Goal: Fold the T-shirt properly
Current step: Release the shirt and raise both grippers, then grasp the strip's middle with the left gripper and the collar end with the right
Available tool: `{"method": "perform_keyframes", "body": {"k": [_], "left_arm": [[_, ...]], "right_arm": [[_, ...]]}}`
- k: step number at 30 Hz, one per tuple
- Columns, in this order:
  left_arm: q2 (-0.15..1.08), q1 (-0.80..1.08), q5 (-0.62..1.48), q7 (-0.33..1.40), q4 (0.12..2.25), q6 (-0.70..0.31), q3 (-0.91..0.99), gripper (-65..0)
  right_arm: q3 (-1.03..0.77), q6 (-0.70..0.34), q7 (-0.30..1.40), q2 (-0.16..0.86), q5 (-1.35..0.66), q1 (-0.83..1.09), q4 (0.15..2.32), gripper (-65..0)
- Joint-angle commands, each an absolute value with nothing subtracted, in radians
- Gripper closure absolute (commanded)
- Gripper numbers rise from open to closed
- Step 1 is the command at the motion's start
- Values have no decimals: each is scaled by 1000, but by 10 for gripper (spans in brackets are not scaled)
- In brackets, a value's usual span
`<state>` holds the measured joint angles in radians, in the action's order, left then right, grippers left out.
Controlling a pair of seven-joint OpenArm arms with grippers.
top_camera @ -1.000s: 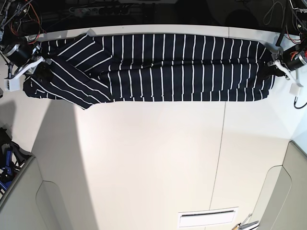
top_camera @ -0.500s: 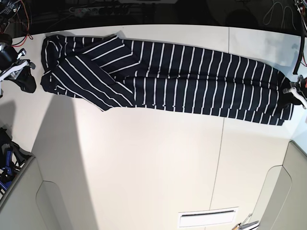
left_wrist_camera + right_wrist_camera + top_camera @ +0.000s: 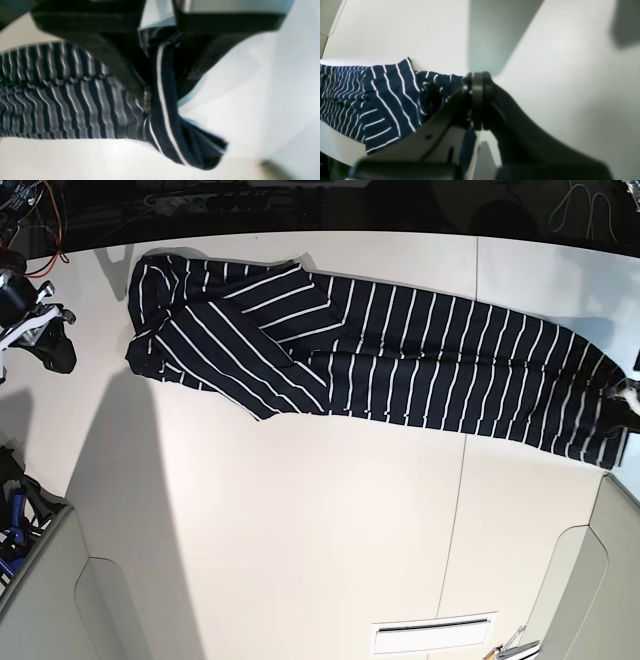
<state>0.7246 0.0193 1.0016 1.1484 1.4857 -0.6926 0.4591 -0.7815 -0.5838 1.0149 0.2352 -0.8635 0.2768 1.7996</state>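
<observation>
Base view: one T-shirt (image 3: 400, 365), folded into a long band, lies slantwise along the far edge of the white bench (image 3: 320, 530), sleeve end toward the far-left corner. Left gripper (image 3: 628, 395) is cut off by the frame's right edge; the right gripper (image 3: 45, 330) sits apart from the cloth, over the bench's left end. Left wrist view, blurred, shows what base cannot: fingers (image 3: 120, 65) pinching a bunched hem. Right wrist view: fingers (image 3: 476, 100) pressed together, holding nothing, cloth beside them.
</observation>
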Motion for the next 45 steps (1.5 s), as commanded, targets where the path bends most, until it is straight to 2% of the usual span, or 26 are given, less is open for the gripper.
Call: {"method": "perform_keyframes", "body": {"k": [1,6,11,20,27,31,32,34,36,37,45], "left_arm": [[734,15,1031,1149,1537,-698,469,0],[666,94,1111,1149,1763,-698,430,0],[581,160,1087,1148,1950,-698,337,0],[415,180,1008,1110,1971,-698,140,0],[339,180,940,1073,1964,-698,44,0],[324,181,926,1049,1964,-698,38,-223],[324,181,927,1049,1964,-698,38,-274],[318,183,928,1047,1964,-698,38,-341],[309,187,935,1047,1964,-698,38,-348],[304,189,941,1047,1964,-698,38,-348],[231,189,953,1047,1964,-698,38,-348]], "right_arm": [[-788,-591,995,252,-879,272,1816,0],[-788,-591,995,252,-879,272,1816,0],[-788,-591,995,251,-878,272,1815,0],[-788,-591,994,252,-878,272,1815,0],[-788,-591,995,251,-867,272,1815,0],[-788,-591,1004,249,-867,273,1814,0],[-788,-591,1010,248,-868,273,1814,-49],[-788,-591,1015,246,-868,274,1813,-218],[-788,-591,1015,247,-869,275,1813,-335],[-786,-591,1019,247,-871,275,1813,-367],[-680,-579,1033,246,-875,280,1744,-382]]}}
